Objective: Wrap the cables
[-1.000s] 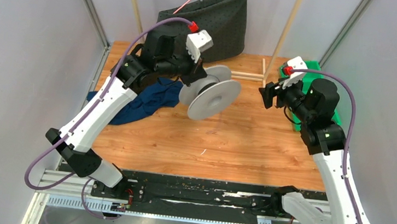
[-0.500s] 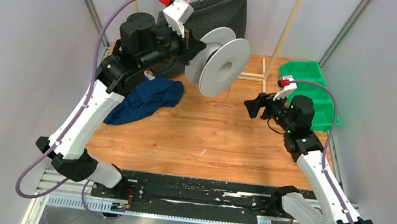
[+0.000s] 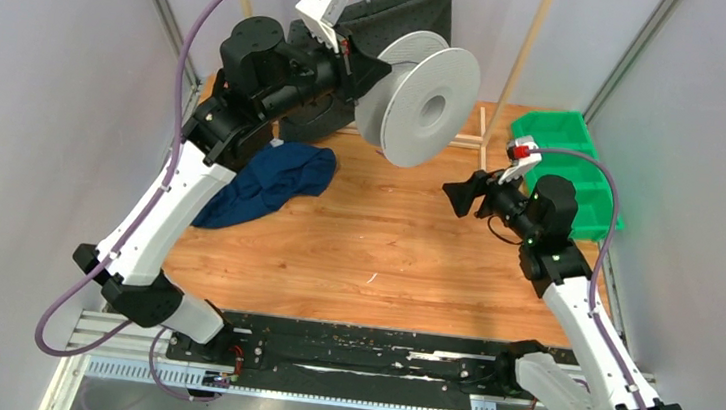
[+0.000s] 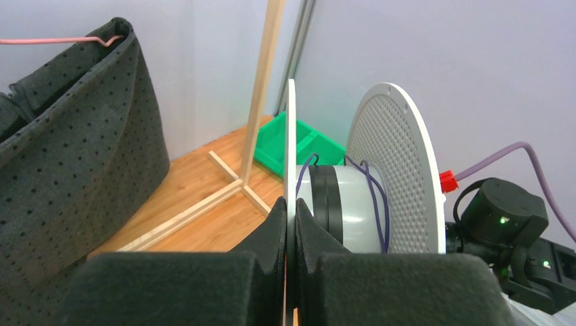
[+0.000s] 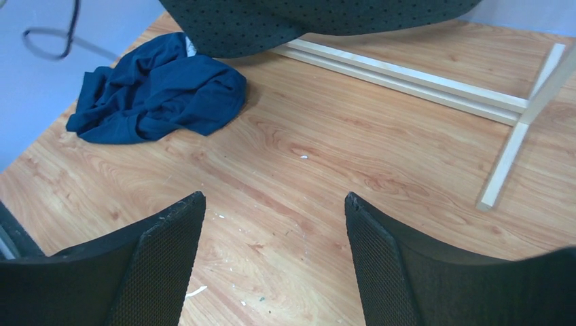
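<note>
Your left claw (image 3: 354,64) is clamped on the thin near flange of the grey-white spool (image 3: 419,98), holding it in the air above the far middle part of the surface (image 3: 384,257), with the round faces roughly upright. From the left wrist you see its pads (image 4: 272,231) pinching that flange edge-on. The cable (image 4: 372,197) sits on the spool's hub between the two flanges, as a few thin dark strands looped loosely around it. Your right claw (image 3: 456,192) hovers well apart from the spool, to its right and lower, with its fingers (image 5: 170,238) spread wide and nothing between them but bare wood below. A crumpled blue cloth (image 3: 271,181) lies on the surface under the left arm, and a green bin (image 3: 567,134) sits at the far right.
</note>
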Controlling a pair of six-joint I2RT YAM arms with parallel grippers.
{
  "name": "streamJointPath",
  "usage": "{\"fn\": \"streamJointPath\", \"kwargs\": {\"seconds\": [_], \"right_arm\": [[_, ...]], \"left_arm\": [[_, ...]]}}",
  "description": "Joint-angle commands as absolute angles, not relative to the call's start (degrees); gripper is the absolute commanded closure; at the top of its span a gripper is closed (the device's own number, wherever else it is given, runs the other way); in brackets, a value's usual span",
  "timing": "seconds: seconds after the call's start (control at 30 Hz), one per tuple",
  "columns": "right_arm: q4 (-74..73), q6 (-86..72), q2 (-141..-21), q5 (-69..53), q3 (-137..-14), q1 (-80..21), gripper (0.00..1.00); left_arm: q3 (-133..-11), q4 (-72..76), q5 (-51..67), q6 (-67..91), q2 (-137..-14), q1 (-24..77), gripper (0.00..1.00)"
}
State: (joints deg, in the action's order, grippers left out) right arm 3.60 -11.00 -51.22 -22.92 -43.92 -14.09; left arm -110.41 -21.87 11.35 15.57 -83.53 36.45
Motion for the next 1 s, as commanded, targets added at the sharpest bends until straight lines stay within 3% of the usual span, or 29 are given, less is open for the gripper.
{"fn": "streamJointPath", "kwargs": {"seconds": [0.0,0.4,0.77,0.97], "right_arm": [[8.01,-10.36,-50.62,-28.91,-41.87,-13.25,0.25],[5.02,11.47,-49.94,-30.67,-42.43,-19.74,0.28],[7.56,13.18,-53.27,-30.04,-43.92,-22.77,0.26],[8.48,13.53,-53.61,-29.0,-44.29,-23.02,0.2]], "left_arm": [[-113.82,-16.43,10.32,17.75,-83.66,36.26,1.0],[-115.33,-17.26,10.51,17.73,-83.69,36.28,1.0],[-115.56,-16.7,11.78,18.41,-83.47,36.23,1.0],[-115.48,-16.76,12.04,18.35,-83.66,36.27,1.0]]}}
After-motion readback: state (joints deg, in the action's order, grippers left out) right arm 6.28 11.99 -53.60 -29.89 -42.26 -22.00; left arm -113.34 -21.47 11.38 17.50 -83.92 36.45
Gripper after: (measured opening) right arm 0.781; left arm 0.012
